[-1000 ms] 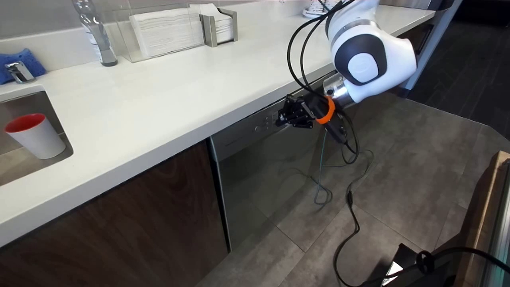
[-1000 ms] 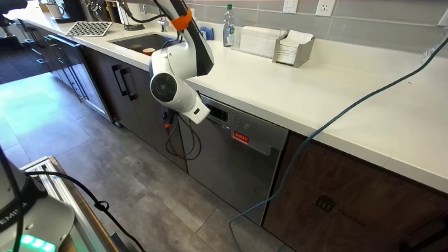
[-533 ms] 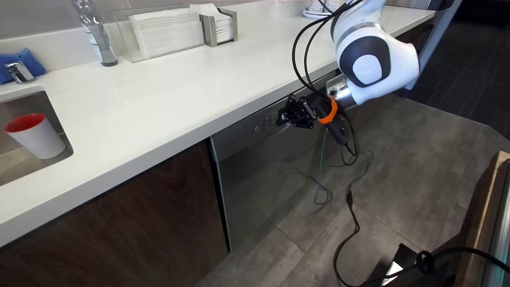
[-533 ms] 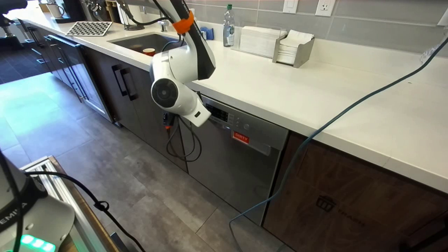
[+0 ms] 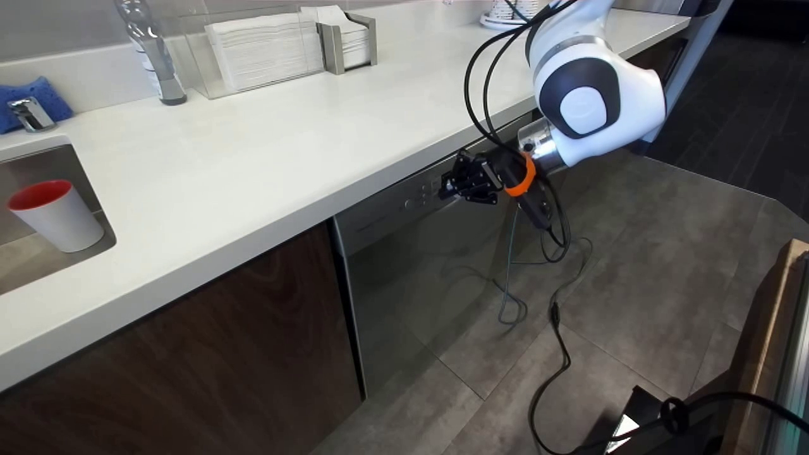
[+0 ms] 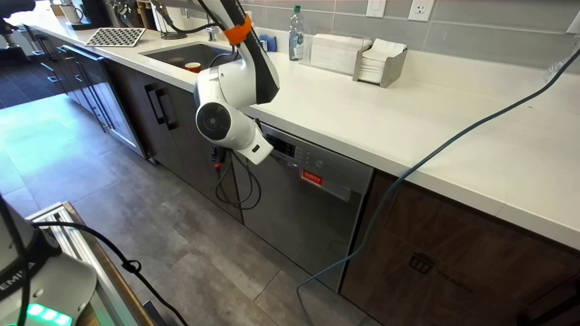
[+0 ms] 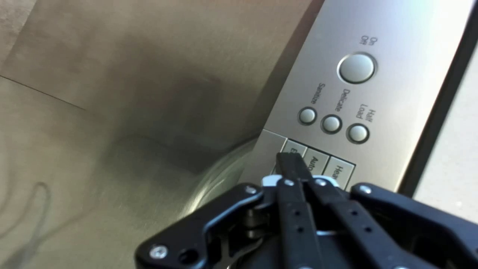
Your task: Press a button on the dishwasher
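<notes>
The dishwasher is a wide steel front under the counter, in both exterior views (image 5: 411, 297) (image 6: 294, 217). In the wrist view its control strip (image 7: 388, 93) shows a large round On/Off button (image 7: 357, 68), three small round buttons (image 7: 331, 124) and square keys, including one marked Auto (image 7: 316, 160). My gripper (image 7: 291, 160) is shut and holds nothing. Its fingertips overlap the key at the left of the Auto key (image 7: 294, 147), partly covering it. Whether they touch it I cannot tell. In an exterior view the gripper (image 5: 446, 188) is at the strip, just below the counter edge.
The white counter (image 5: 284, 164) overhangs the strip. Dark wooden cabinet doors (image 5: 189, 354) flank the dishwasher. A red DIRTY sign (image 6: 312, 177) is on its front. A napkin holder (image 6: 380, 63) and a bottle (image 6: 296, 36) stand on the counter. Cables (image 5: 559, 316) hang and lie on the floor.
Over the last second the arm's wrist has shifted slightly right and down in both exterior views. The fingertips stay at nearly the same spot on the strip. The last half second shows almost no motion.
</notes>
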Controlling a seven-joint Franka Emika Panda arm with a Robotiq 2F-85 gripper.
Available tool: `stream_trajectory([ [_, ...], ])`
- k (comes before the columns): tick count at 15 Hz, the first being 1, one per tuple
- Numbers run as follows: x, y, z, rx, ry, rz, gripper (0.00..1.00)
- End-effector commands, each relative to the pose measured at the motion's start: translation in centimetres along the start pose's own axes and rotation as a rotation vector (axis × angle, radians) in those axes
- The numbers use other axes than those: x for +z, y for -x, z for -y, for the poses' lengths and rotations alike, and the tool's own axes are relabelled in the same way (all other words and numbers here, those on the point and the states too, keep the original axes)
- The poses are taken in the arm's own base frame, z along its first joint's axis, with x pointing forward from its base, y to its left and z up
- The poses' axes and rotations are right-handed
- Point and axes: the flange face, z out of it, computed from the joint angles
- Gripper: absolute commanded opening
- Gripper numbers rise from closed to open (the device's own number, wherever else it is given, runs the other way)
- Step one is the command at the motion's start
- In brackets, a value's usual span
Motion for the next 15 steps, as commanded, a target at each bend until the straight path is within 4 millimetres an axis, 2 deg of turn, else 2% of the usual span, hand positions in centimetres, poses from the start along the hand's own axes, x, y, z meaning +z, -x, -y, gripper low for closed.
stream_trajectory([
  [1, 0.7, -1.2, -0.1, 0.037, -0.03, -0.023, 0.0],
  [15, -0.3, -1.1, 0.6, 0.01, -0.028, -0.029, 0.0],
])
